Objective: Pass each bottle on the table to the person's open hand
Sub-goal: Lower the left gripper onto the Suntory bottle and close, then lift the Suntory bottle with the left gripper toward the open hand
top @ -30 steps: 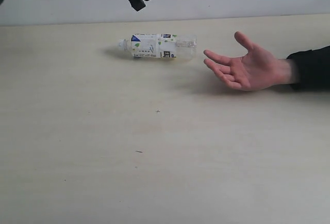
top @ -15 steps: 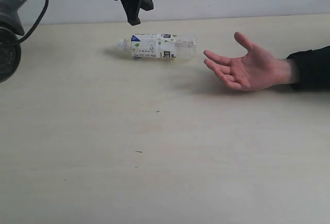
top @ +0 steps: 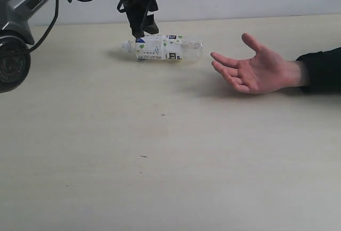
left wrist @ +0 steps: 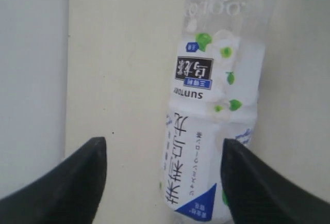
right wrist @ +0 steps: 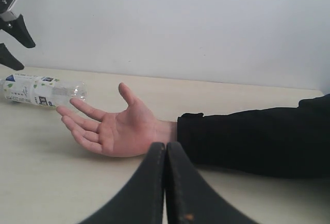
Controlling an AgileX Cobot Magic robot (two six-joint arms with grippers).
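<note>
left gripper jaws spread over the bottle | best lowered square, straddling the label — then close | right gripper jaws pressed together | person's open hand near

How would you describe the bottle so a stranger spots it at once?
On the beige table, look at the far edge, just past the fingertips of the open hand. The bottle lies on its side there, white cap pointing away from the hand, under the left gripper. It is the only bottle in view: clear, white label with green limes.

Seemingly empty bottle, flat, near hand
</note>
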